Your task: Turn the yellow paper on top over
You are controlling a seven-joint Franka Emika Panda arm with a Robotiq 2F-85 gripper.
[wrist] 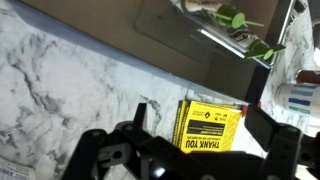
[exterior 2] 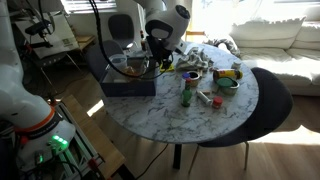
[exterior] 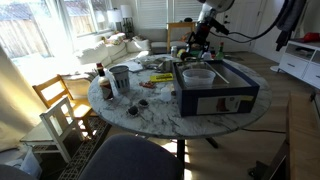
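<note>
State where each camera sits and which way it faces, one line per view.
In an exterior view: beside the round marble table, facing across it toward the windows; the arm comes down behind the dark blue box.
In an exterior view: beside the table, facing the sofa; the arm bends over the box.
Wrist view: on the wrist, looking down at marble and the yellow paper; the open pincer shows.
Shared: both exterior views show table, box and arm.
</note>
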